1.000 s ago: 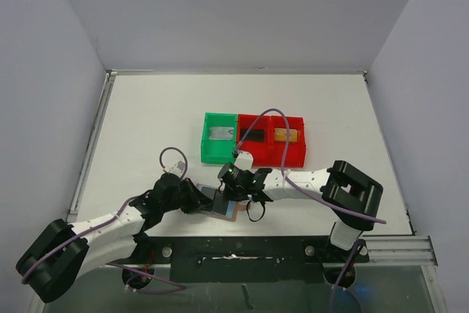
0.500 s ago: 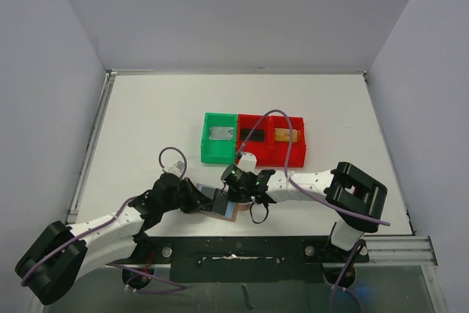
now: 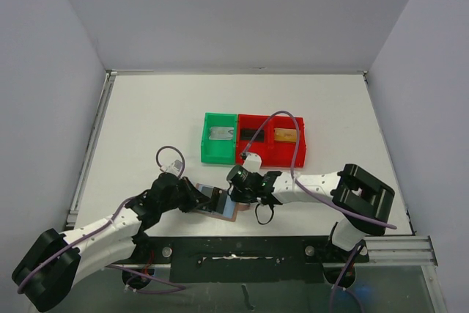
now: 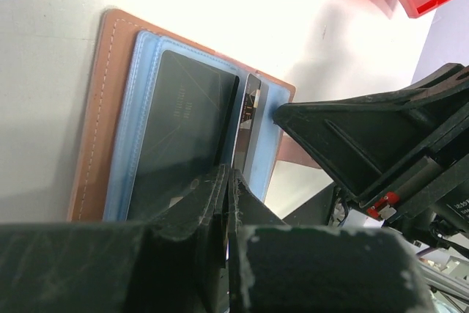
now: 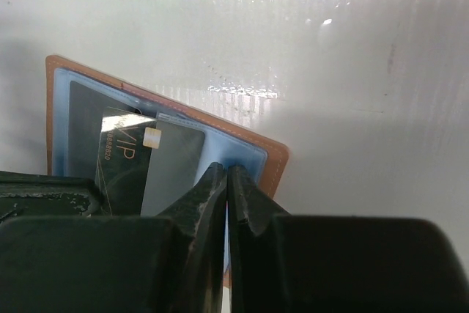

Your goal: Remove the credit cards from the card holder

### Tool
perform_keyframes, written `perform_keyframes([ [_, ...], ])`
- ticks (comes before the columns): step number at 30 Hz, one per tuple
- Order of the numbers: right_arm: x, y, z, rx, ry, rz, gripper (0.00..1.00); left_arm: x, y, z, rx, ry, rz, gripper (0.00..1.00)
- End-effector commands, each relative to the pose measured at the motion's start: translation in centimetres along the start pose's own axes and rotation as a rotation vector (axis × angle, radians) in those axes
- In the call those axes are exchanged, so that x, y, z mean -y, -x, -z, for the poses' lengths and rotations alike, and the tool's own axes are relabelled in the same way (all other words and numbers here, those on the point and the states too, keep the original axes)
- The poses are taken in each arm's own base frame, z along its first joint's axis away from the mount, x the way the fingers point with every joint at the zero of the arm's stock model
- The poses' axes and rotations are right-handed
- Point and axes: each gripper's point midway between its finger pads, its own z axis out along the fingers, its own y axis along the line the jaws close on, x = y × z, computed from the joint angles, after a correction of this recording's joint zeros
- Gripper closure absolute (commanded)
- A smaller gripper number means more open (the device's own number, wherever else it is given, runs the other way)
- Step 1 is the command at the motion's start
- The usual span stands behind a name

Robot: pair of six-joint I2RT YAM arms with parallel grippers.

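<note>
Flanking card holder, both jaws closed

card holder: L pincer + R pincer flank it | bins behind | table far-left open

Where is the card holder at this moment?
In the top view the card holder lies open at the near edge of the table, between the left gripper and right gripper, in front of the green bin.
</note>
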Motion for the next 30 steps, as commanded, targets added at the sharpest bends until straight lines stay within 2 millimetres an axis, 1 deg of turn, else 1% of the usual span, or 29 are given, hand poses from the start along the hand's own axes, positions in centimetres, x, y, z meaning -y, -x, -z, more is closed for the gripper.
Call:
perform_keyframes([
  [1, 2.8, -0.4, 0.5, -0.020, -0.075, 0.054, 0.97, 1.1, 0.9, 0.0, 0.038, -0.033, 0.002, 1.00],
  [3, 2.1, 0.1, 0.8, -0.008, -0.054, 0.059, 0.95, 1.2, 0.9, -0.1, 0.036, -0.046, 0.003, 1.00],
  [6, 0.2, 1.3, 1.6, 0.009, 0.008, 0.060, 0.91, 1.4, 0.7, -0.3, 0.022, -0.056, 0.004, 1.00],
  [9, -2.4, 2.2, 2.5, 0.035, 0.122, 0.051, 0.82, 1.3, 0.5, -0.4, 0.009, -0.051, -0.001, 1.00],
  [11, -4.1, 2.8, 3.1, 0.051, 0.213, 0.036, 0.78, 1.2, 0.4, -0.4, 0.006, -0.051, -0.002, 1.00],
  [12, -4.7, 3.0, 3.2, 0.056, 0.248, 0.026, 0.78, 1.2, 0.4, -0.4, 0.006, -0.052, -0.001, 1.00],
  [14, -5.2, 2.8, 2.9, 0.051, 0.276, 0.011, 0.77, 1.1, 0.4, -0.4, 0.008, -0.057, 0.002, 1.00],
  [19, -4.9, 1.1, 1.1, -0.031, 0.251, 0.015, 0.75, 1.2, 0.4, -0.3, 0.009, -0.065, 0.002, 1.00],
  [21, -3.8, 0.4, 0.6, -0.051, 0.205, -0.011, 0.75, 1.2, 0.4, -0.3, 0.010, -0.066, 0.001, 1.00],
  [23, -2.3, -0.4, 0.3, -0.061, 0.155, -0.046, 0.75, 1.2, 0.3, -0.4, 0.009, -0.069, 0.003, 1.00],
  [27, 0.1, -1.5, 0.2, -0.070, 0.122, -0.103, 0.77, 1.9, 0.3, -0.5, 0.002, -0.103, -0.003, 0.99],
  [30, 0.2, -1.7, 0.3, -0.070, 0.157, -0.134, 0.77, 2.2, 0.2, -0.6, -0.006, -0.126, -0.007, 0.91],
])
